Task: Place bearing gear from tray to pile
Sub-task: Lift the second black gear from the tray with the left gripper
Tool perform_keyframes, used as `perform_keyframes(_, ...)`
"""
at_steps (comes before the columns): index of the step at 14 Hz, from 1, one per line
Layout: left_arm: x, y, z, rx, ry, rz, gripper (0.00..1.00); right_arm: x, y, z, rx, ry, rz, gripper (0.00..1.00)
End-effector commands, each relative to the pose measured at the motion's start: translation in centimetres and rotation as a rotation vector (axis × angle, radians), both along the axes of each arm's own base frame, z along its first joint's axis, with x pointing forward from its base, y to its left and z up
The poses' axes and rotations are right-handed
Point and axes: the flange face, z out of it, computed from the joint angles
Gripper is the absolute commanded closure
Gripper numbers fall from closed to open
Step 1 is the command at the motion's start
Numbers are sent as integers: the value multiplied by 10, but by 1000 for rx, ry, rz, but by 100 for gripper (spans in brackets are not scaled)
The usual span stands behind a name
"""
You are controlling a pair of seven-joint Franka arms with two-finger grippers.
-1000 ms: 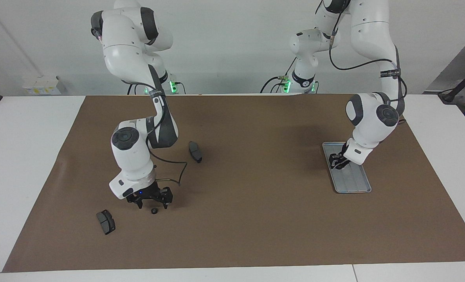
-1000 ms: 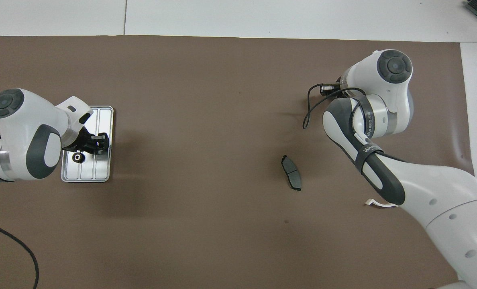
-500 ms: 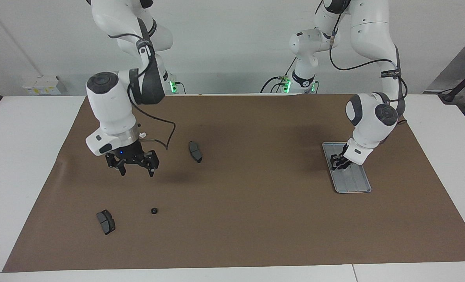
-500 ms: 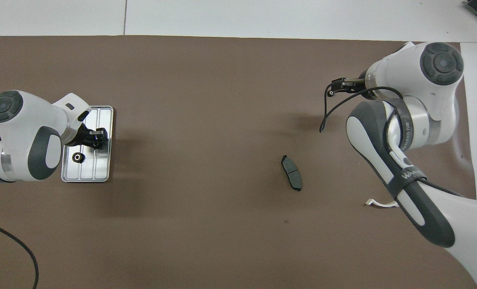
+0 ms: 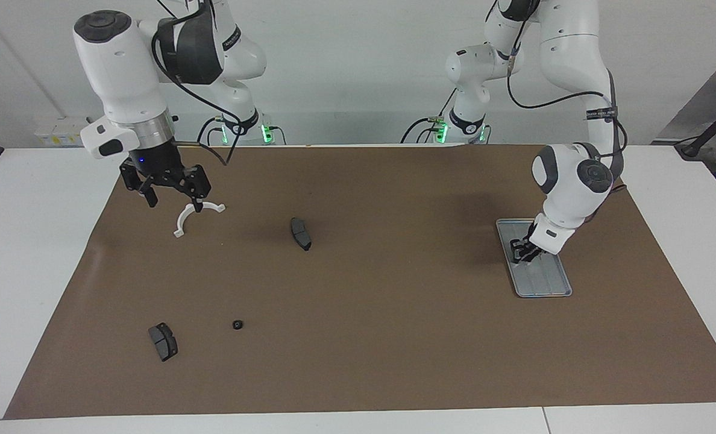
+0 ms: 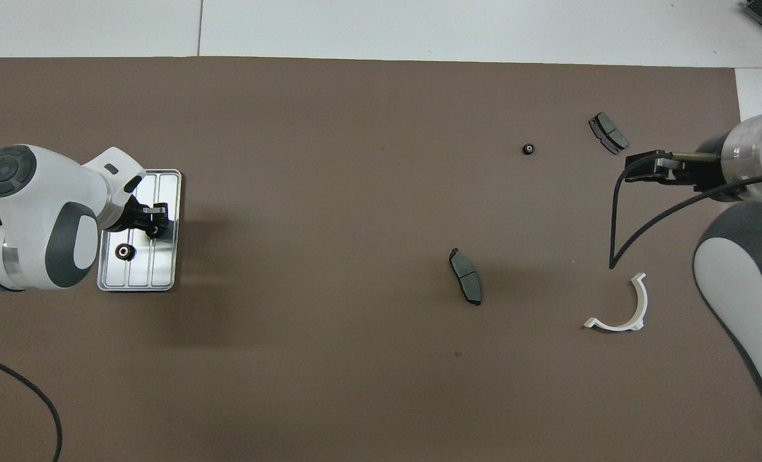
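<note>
The left hand (image 5: 522,251) is down in the tray (image 5: 545,283), its fingers close together around something small I can't make out, with a gear (image 6: 124,251) lying in the tray just beside it. The right hand (image 5: 171,191) hangs open and empty, high above the desk. A second gear (image 5: 237,324) sits on the desk well below it, between two dark pads (image 5: 163,341) (image 5: 301,233).
</note>
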Motion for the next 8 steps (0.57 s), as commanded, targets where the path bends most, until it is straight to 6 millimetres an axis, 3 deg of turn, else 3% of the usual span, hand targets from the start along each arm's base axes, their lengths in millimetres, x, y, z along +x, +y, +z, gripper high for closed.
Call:
perform_keyframes(1, -3, 2, -5, 17, -10, -3, 80, -4, -9, 21, 1, 35, 32, 0)
perform_keyframes(4, 9, -2, 11, 16, -38, -2, 83, -23, 0, 28, -2, 95, 45, 0)
perform_keyframes(8, 33, -3, 47, 15, -47, 35, 86, -28, 5, 28, -1, 124, 56, 0)
